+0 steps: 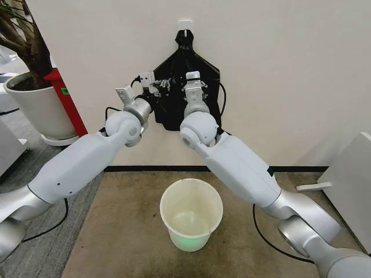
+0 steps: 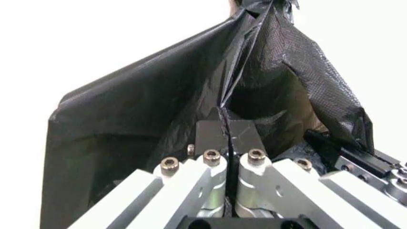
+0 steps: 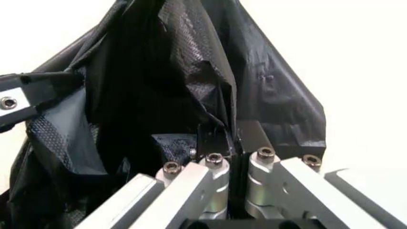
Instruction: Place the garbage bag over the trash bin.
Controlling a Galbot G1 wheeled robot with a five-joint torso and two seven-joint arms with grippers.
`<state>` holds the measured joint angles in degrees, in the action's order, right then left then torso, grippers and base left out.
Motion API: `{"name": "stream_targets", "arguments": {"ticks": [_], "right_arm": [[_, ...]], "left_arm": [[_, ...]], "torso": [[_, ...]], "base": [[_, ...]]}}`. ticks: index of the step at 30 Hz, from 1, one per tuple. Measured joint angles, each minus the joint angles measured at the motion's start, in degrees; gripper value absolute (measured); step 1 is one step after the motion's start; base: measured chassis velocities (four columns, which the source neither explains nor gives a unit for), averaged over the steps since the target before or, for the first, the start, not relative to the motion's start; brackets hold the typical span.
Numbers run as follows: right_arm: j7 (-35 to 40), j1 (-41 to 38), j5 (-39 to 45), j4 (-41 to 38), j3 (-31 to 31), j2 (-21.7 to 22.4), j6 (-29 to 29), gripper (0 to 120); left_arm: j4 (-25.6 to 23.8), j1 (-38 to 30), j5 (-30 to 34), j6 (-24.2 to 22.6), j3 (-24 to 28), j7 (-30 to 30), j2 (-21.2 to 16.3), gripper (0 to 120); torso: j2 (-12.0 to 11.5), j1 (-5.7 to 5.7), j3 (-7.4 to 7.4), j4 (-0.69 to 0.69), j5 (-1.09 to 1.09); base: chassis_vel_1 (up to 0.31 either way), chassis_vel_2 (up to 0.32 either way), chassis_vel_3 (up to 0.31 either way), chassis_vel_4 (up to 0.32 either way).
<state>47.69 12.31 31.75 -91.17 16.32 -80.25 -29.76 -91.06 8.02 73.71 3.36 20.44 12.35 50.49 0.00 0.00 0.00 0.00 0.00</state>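
A flat black bag bundle hangs from a hook on the white wall. Both arms are raised to it. My left gripper is shut on a fold of thin, crinkly black plastic, the garbage bag, with the film pinched between its fingers. My right gripper is shut on another fold of the garbage bag, close beside the left one. The cream-white trash bin stands upright and open on the brown carpet below the arms, with nothing in it.
A big white plant pot with a tree stands at the far left, a red stand beside it. A white cabinet is at the right. Black cables trail on the floor by both arms.
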Motion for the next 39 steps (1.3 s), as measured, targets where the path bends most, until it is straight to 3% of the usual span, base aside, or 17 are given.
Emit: {"name": "stream_targets", "arguments": {"ticks": [9,23,36,39], "right_arm": [[0.0,0.2,-0.1,-0.1,0.1,-0.4,0.1,0],[-0.4,0.6,-0.5,-2.6,-1.1,1.3,0.2,0],[-0.2,3.4,1.1,-11.3,-2.2,4.9,-1.9,0],[-0.2,5.7,2.4,-16.0,-3.1,7.0,-3.0,0]], "left_arm": [[-1.1,1.2,-0.1,0.1,-2.3,0.1,-0.8,0],[-4.1,5.7,-1.3,1.4,-11.0,-2.0,-3.4,0],[-12.1,13.3,-0.4,1.4,-15.2,0.3,-4.1,0],[-16.5,17.3,2.1,1.0,-17.0,3.3,-4.0,0]], "torso": [[0.0,0.0,0.0,0.0,0.0],[0.0,0.0,0.0,0.0,0.01],[0.0,0.0,0.0,0.0,0.0],[0.0,0.0,-0.01,0.0,0.02]], "base": [[0.0,0.0,0.0,0.0],[0.0,0.0,0.0,0.0],[0.0,0.0,0.0,0.0],[0.0,0.0,0.0,0.0]]}}
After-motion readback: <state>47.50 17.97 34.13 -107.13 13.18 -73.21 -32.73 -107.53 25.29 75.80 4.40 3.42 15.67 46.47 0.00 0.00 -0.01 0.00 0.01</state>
